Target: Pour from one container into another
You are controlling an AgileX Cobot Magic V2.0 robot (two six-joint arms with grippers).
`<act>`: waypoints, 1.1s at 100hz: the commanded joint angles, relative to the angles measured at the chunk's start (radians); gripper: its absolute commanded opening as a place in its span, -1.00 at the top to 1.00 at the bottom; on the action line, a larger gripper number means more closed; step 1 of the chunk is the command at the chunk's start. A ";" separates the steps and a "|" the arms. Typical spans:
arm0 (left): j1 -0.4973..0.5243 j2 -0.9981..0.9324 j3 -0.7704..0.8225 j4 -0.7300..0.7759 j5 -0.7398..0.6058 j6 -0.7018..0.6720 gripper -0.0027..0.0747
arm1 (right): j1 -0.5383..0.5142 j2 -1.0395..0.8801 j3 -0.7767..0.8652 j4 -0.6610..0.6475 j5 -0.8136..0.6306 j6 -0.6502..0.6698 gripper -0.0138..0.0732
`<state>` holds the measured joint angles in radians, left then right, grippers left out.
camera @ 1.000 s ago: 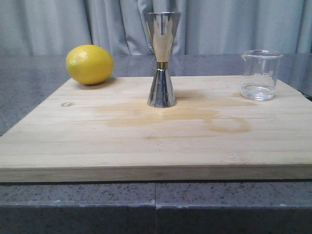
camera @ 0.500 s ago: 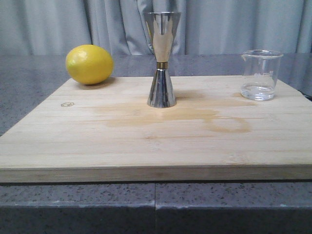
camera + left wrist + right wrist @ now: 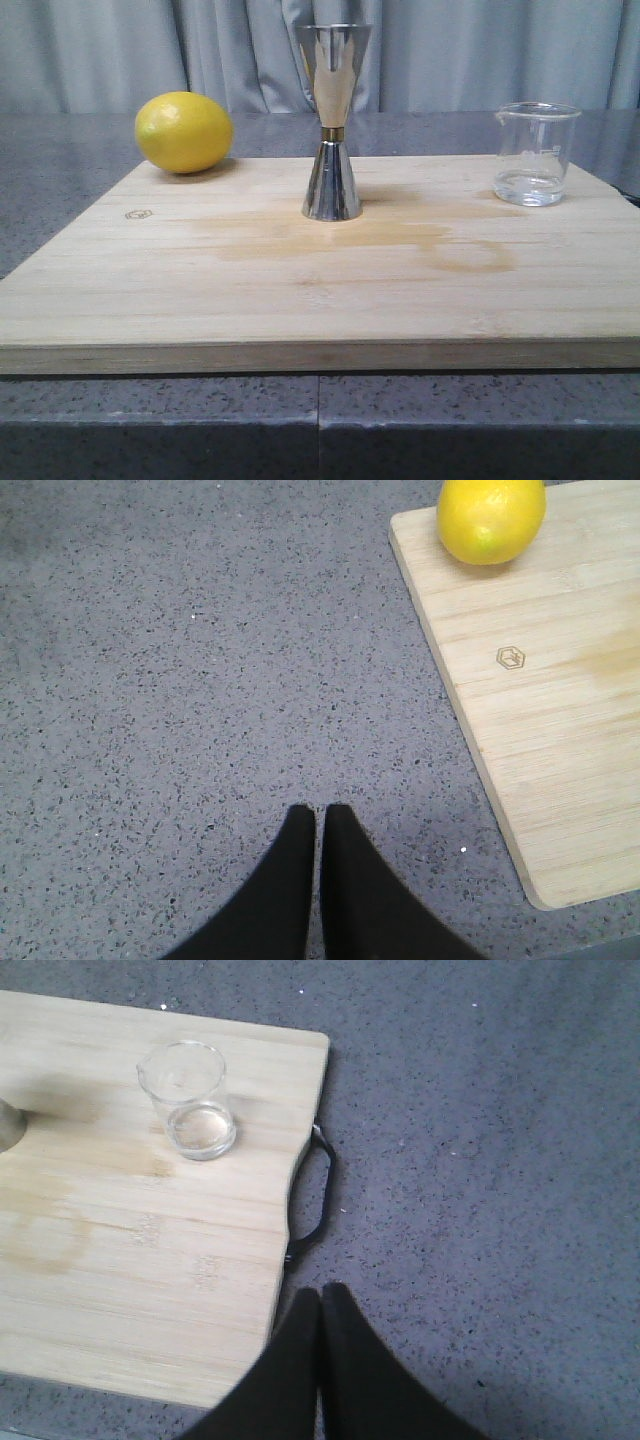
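Clear glass beaker [image 3: 536, 153] at bamboo board's [image 3: 300, 290] far-right corner, steel hourglass jigger [image 3: 332, 122] mid-board; left tool [image 3: 318, 815] and right tool [image 3: 320, 1295] pinched closed, empty.

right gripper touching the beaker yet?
Apart. In the right wrist view the right gripper, fingers closed together, hangs over the cutting board's edge, with bare wood between it and the beaker.

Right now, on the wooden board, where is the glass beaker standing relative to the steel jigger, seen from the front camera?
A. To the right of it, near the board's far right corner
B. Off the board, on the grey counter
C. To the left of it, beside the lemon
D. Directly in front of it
A: the glass beaker stands upright near the wooden board's far right corner, apart from the central steel jigger.
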<state>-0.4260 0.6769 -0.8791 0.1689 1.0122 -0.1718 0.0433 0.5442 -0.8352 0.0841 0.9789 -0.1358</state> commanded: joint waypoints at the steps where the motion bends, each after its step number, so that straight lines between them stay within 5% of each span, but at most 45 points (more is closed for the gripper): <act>1: 0.004 -0.001 -0.023 0.004 -0.067 -0.009 0.98 | -0.007 0.002 -0.023 -0.006 -0.071 -0.001 0.85; 53: 0.062 -0.059 0.018 -0.079 -0.105 0.065 0.98 | -0.007 0.002 -0.023 -0.006 -0.071 -0.001 0.85; 67: 0.207 -0.188 0.180 -0.207 -0.336 0.256 0.98 | -0.007 0.002 -0.023 -0.006 -0.071 -0.001 0.85; 89: 0.334 -0.468 0.558 -0.228 -0.753 0.256 0.98 | -0.007 0.002 -0.023 -0.006 -0.071 -0.001 0.85; 110: 0.356 -0.650 0.789 -0.235 -0.944 0.256 0.98 | -0.007 0.002 -0.023 -0.006 -0.071 -0.001 0.85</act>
<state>-0.0751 0.0670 -0.1243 -0.0529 0.2412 0.0834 0.0433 0.5442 -0.8352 0.0841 0.9775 -0.1358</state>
